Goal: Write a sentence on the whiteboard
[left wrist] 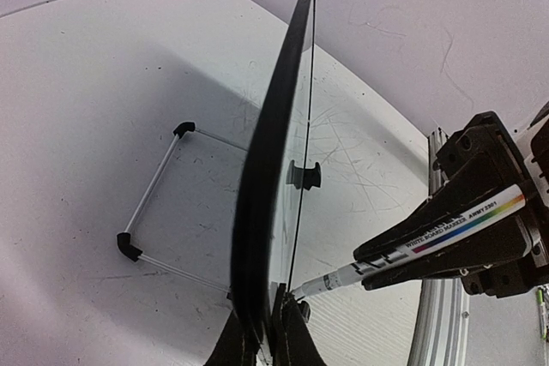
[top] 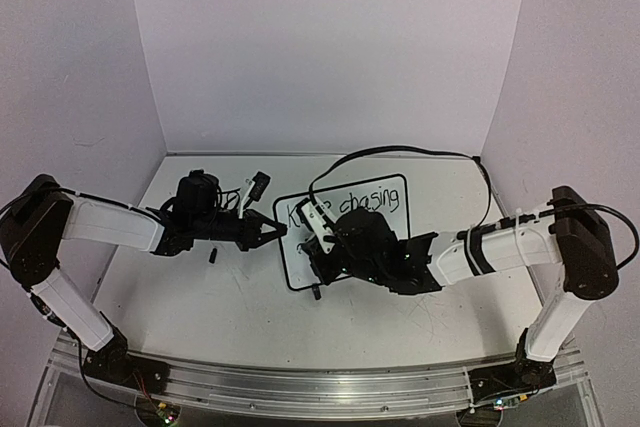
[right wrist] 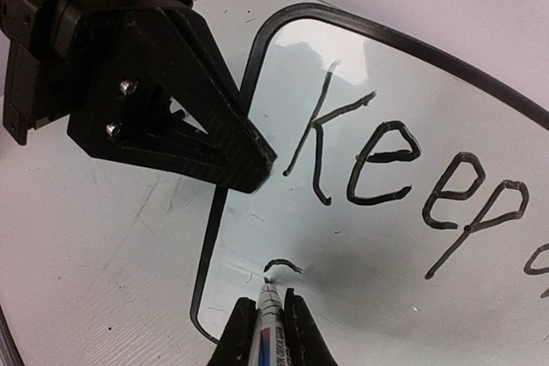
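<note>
The whiteboard stands upright on the table, seen edge-on in the left wrist view. My left gripper is shut on its left edge. The sentence reads "Keep chasing" on the top line; the right wrist view shows "Keep" and one short curved stroke below it. My right gripper is shut on a white marker, its tip touching the board just under that stroke. The marker also shows in the left wrist view.
A thin white rod frame with black corners lies on the table behind the board. A small black piece lies near the left arm. The grey walls enclose the table on three sides. The metal rail runs along the near edge.
</note>
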